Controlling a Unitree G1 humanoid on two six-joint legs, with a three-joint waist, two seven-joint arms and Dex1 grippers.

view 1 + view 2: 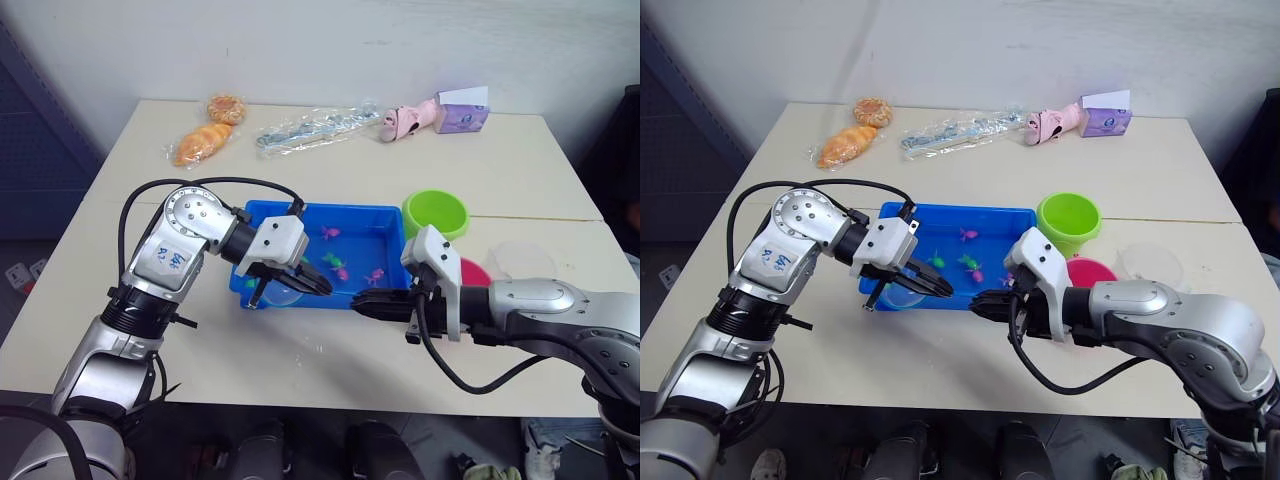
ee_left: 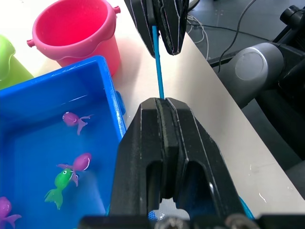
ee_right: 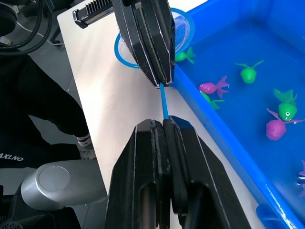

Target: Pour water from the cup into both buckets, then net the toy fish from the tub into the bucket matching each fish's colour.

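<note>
White table (image 1: 330, 350), both grippers pinching net (image 3: 163, 102) – "AXLNO"

Glossy blue plastic tub (image 1: 385, 222)

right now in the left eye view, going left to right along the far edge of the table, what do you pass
orange snack bags → clear plastic bag → pink toy → purple box

Faint, unreadable blue handwriting on left arm's label (image 1: 171, 260).
</note>
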